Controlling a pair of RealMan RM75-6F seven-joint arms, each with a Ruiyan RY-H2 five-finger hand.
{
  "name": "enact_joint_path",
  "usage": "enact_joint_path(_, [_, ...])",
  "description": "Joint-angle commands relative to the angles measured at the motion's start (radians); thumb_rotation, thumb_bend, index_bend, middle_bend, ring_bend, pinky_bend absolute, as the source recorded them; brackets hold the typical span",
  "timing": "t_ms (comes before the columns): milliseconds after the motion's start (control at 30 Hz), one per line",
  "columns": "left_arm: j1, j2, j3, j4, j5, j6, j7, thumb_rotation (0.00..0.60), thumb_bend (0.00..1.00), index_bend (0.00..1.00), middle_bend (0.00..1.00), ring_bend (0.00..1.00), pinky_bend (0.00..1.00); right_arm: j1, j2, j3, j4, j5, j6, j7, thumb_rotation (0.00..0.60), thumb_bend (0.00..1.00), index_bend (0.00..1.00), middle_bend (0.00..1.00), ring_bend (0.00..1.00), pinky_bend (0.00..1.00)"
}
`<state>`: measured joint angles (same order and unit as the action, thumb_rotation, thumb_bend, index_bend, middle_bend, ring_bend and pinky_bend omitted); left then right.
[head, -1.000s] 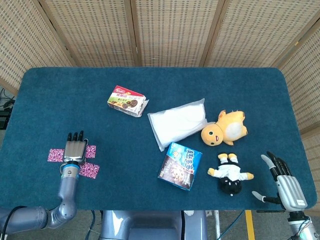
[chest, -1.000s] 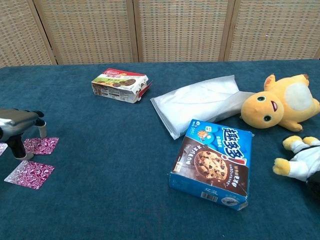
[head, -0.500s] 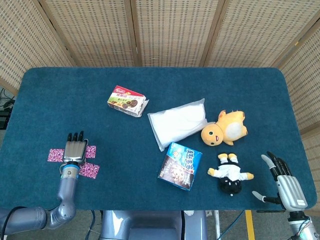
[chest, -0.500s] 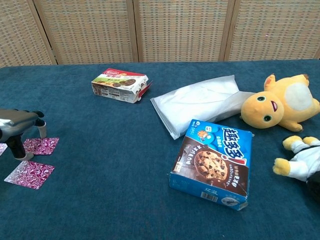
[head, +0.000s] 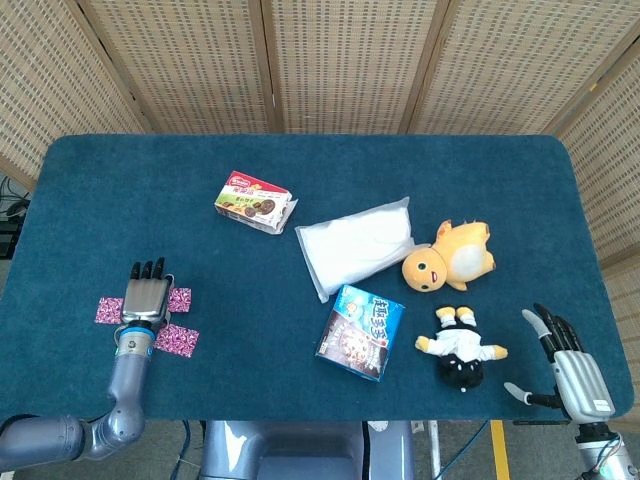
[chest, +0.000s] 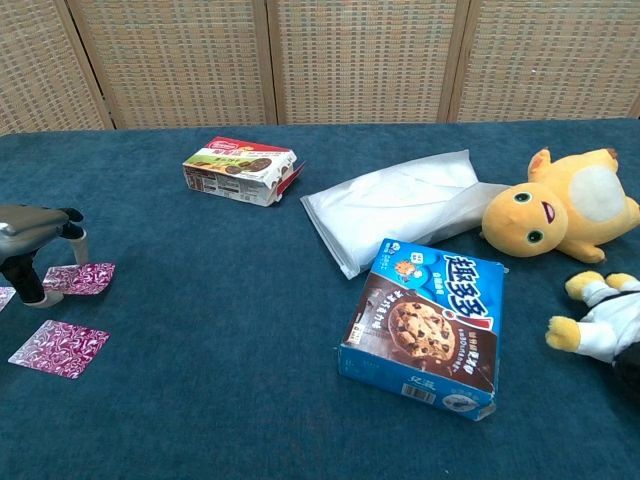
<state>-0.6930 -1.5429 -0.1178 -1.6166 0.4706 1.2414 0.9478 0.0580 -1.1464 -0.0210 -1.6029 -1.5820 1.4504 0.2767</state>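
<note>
My left hand (head: 146, 297) is at the near left of the blue table (head: 120, 200), palm down, over three purple patterned packets. In the chest view the left hand (chest: 35, 240) pinches the edge of one purple packet (chest: 78, 278) between thumb and fingers, and that packet is raised a little off the cloth. A second purple packet (chest: 58, 347) lies flat in front of it, and a third purple packet (head: 108, 311) lies to the hand's left. My right hand (head: 570, 370) hangs over the table's near right corner with fingers spread and nothing in it.
A red-and-green biscuit box (head: 256, 201) lies left of centre. In the middle are a white bag (head: 358, 244) and a blue cookie box (head: 360, 332). A yellow plush (head: 450, 256) and a small black-and-white doll (head: 460, 350) lie to the right. Wicker screens stand behind.
My left hand has risen slightly, and the purple packet at its fingers has come up with it. The right hand has not moved.
</note>
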Motion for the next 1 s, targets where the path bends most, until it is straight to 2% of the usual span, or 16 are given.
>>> enact_joint_path(33, [0.006,0.016,0.007,-0.013,0.013,-0.005,-0.011,0.6,0.37,0.51,0.0,0.0,0.0,0.0,0.0,0.0,0.0,0.0,0.001,-0.001,0.6,0.11,0.04,0.0,0.0,0.0])
enact_joint_path(567, [0.058,0.149,0.071,-0.058,0.112,-0.05,-0.106,0.6,0.37,0.51,0.0,0.0,0.0,0.0,-0.003,-0.002,-0.004,-0.001,-0.001,-0.018,0.6,0.1,0.04,0.0,0.0,0.0])
enact_joint_path(1000, [0.102,0.199,0.132,0.019,0.197,-0.111,-0.184,0.6,0.36,0.51,0.0,0.0,0.0,0.001,-0.004,-0.002,-0.006,0.0,-0.004,-0.028,0.6,0.1,0.04,0.0,0.0,0.0])
